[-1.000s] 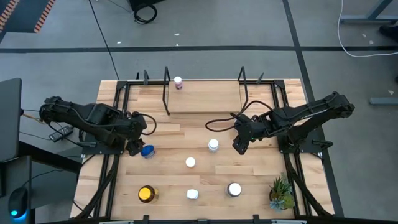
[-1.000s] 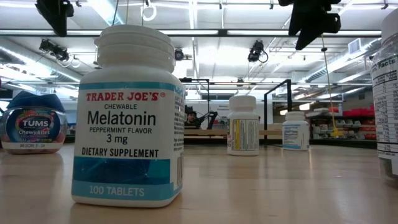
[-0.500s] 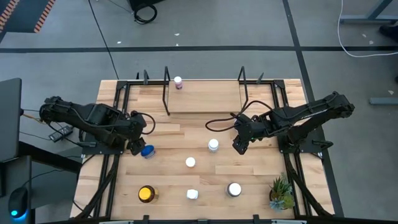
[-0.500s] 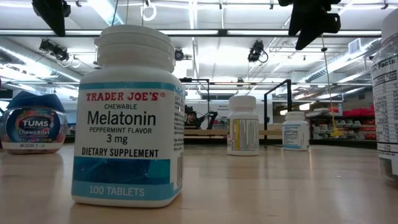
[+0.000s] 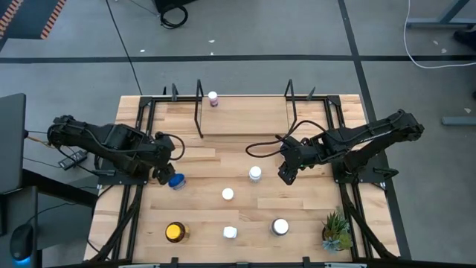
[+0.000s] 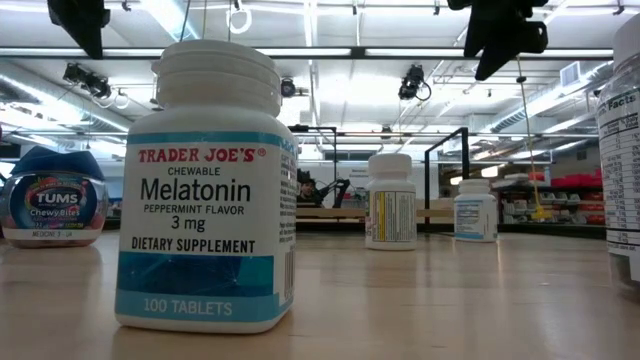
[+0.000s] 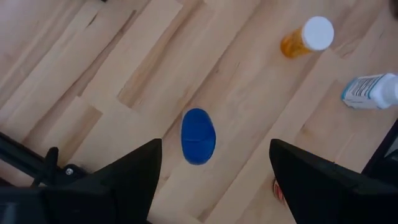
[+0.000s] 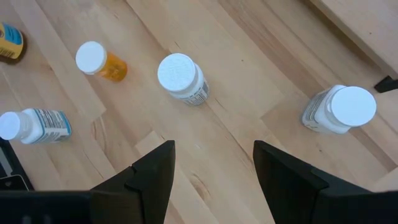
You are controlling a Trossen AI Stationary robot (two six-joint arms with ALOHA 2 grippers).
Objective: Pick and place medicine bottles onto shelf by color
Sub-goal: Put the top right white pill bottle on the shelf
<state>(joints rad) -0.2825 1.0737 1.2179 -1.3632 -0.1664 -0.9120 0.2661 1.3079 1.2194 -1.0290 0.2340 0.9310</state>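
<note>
In the low view, both my arms are cut off by the top edge, and a bottle at the right edge shows only a sliver of its label. My left wrist view crops a small red-labelled object behind one finger. My right wrist view cuts off an amber bottle at the edge. The person far behind the counter is too small to make out.
</note>
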